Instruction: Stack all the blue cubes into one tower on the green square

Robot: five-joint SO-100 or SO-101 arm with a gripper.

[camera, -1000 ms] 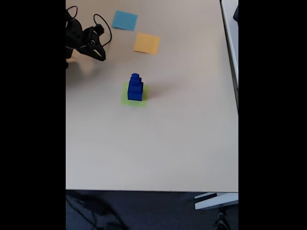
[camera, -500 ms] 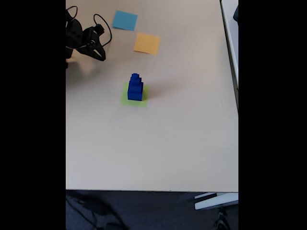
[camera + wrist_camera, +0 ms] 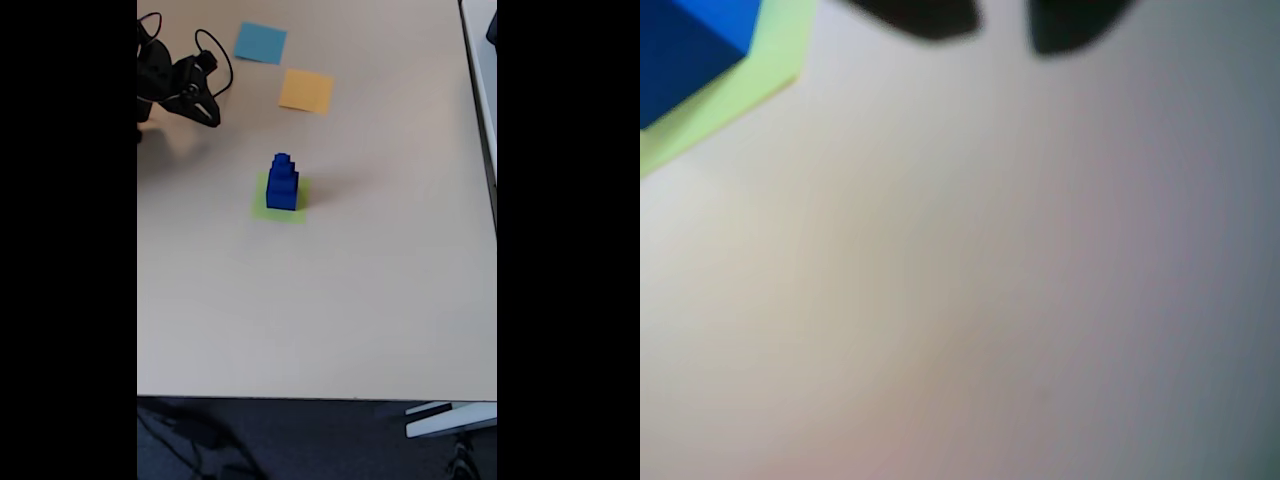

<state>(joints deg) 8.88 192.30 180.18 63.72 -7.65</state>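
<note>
On the green square (image 3: pixel 281 201), near the middle of the table (image 3: pixel 330 300) in the fixed view, the 3 blue cubes (image 3: pixel 282 181) stand as 1 stepped tower, the largest at the bottom and the smallest on top. Lime-green paper shows past the tower's base on all sides. Well apart from it, toward the upper left of that view, the black pincer (image 3: pixel 208 112) hangs over the table holding nothing, its tips pointing down and to the right; from this angle it cannot be told how far apart its fingers stand. Farther back lie an orange paper square (image 3: pixel 306 91) and, beyond it, a light-blue paper square (image 3: pixel 260 43), each flat on the table and apart from the other.

From the wrist view, blurred, a corner of the largest cube (image 3: pixel 685 45) sits on the green square (image 3: pixel 750 85) at the upper left, and 2 dark shapes at the top edge are set apart with pale table (image 3: pixel 990 280) between them.
</note>
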